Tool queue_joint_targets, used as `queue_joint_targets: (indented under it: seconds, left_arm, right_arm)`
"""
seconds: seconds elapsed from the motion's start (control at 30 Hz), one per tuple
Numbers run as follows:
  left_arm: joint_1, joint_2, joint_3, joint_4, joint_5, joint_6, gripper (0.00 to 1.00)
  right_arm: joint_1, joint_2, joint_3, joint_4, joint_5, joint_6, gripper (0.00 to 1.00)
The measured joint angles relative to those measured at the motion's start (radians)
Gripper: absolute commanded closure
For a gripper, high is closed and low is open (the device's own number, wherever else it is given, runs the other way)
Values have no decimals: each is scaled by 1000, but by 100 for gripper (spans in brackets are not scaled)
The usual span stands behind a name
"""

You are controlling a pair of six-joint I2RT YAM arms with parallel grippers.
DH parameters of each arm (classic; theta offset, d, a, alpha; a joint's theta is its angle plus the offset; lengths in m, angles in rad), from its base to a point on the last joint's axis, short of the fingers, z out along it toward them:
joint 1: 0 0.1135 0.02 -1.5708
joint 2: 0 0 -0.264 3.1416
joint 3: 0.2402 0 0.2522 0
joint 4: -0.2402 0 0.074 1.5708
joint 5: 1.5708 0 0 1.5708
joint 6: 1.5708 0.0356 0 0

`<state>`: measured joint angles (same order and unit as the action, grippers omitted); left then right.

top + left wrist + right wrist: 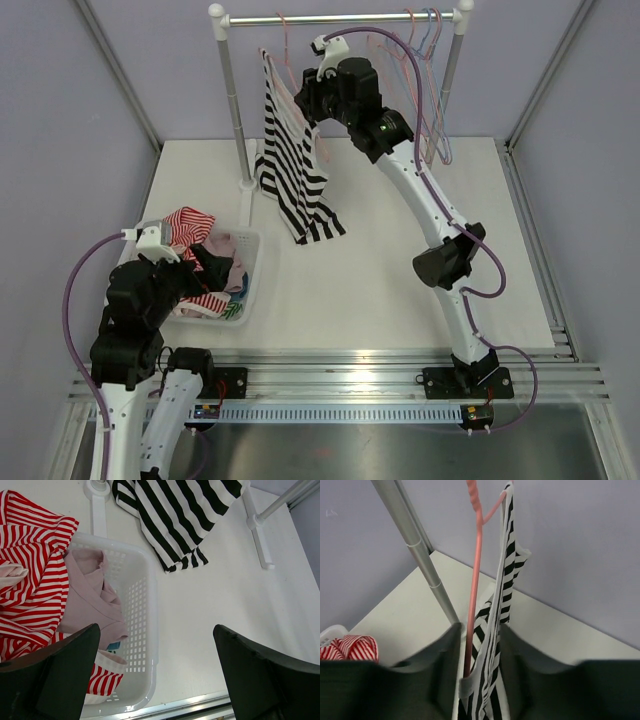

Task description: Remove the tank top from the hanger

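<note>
One black-and-white striped tank top (295, 170) hangs on a pink hanger (476, 570) from the rail (340, 17) — long axis vertical, straps at 12 o'clock, hem trailing on the table (400, 260) toward 5 o'clock in the overhead view. The right gripper (481, 680) straddles fabric and hanger near the straps, jaws narrowed on both sides; whether they pinch, I cannot tell. The left gripper (155, 680) is spread wide over the basket (145, 605), well apart at 7 o'clock.

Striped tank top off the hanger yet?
No, the striped tank top hangs draped on the pink hanger.
</note>
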<state>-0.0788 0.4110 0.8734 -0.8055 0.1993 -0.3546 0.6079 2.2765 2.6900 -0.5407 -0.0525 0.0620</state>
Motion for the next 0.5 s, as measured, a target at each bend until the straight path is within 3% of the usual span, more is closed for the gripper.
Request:
queue_joint_targets:
  seconds: [0.07, 0.43, 0.5]
  left_arm:
    - [-5, 0, 0, 5, 0, 0, 1]
    - [-12, 0, -3, 18, 2, 0, 1]
    - [-13, 0, -8, 19, 2, 0, 1]
  right_arm:
    - [0, 0, 7, 22, 8, -6, 78]
    - [1, 41, 27, 78, 11, -5, 71]
    - [1, 50, 27, 81, 11, -5, 74]
